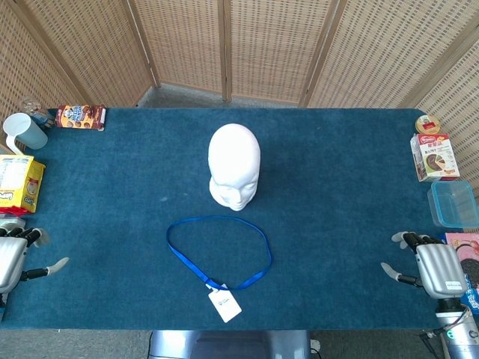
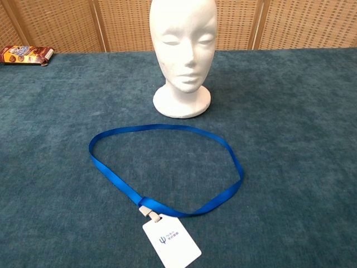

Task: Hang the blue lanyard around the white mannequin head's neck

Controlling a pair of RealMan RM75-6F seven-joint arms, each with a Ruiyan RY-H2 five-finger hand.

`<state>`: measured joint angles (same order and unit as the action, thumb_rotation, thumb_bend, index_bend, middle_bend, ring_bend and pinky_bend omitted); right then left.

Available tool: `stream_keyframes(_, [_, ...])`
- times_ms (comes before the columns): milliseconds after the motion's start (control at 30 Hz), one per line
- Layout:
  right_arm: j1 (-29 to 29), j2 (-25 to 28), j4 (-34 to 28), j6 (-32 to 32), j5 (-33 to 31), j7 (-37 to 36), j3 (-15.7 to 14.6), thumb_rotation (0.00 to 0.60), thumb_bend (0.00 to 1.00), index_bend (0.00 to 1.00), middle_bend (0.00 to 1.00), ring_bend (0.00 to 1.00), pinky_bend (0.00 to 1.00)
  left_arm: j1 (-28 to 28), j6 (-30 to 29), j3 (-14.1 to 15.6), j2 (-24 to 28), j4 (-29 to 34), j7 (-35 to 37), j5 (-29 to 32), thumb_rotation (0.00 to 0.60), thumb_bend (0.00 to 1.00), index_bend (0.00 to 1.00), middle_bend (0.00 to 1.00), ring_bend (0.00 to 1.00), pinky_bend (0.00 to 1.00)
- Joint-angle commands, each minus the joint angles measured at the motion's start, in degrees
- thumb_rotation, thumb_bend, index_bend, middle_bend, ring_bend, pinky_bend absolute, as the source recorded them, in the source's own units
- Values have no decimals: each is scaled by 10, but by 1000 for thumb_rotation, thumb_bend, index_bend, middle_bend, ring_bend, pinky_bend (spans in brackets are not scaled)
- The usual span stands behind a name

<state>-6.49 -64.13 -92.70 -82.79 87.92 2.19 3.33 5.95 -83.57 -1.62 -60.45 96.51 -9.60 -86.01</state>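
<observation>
On the blue counter [image 1: 337,187], the blue lanyard [image 2: 106,176] is laid flat in an open loop just before the upright white mannequin head [image 2: 183,44]. Each robot hand, left [image 1: 9,258] and right [image 1: 438,269], is seen empty with fingers spread, well apart from it.

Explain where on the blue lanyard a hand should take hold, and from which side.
Probably the strap's side arcs, from above: the lanyard lies flat in an open loop, its card at the near end. Fingers on both sides could hold the loop wide for the mannequin head.
</observation>
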Motion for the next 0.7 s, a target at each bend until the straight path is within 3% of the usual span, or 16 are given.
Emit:
stream_keyframes(33, [-16, 9, -13, 13, 12, -38, 4, 395, 249, 372, 477, 516, 506, 2, -2, -2, 5, 3, 5, -3, 275, 81, 489, 541, 493, 275])
stream_keyframes(233, [-55, 6, -15, 37, 48, -115, 12, 392, 251, 372, 521, 603, 525, 10, 2, -10, 24, 13, 14, -2, 271, 82, 489, 541, 509, 291])
stream_keyframes(300, [-69, 0, -10, 44, 66, -134, 11, 391, 253, 372, 573, 678, 587, 13, 5, -13, 28, 17, 14, 0, 272, 81, 489, 541, 512, 303])
stream_keyframes(467, [-119, -16, 8, 85, 117, -136, 3, 393, 260, 388, 760, 885, 862, 22, 8, -20, 40, 30, 9, -2, 275, 81, 489, 542, 518, 307])
stream_keyframes(700, [-171, -55, 25, 137, 151, -111, -9, 391, 261, 411, 862, 999, 999, 27, 7, -25, 53, 50, 3, -2, 276, 81, 488, 542, 523, 307])
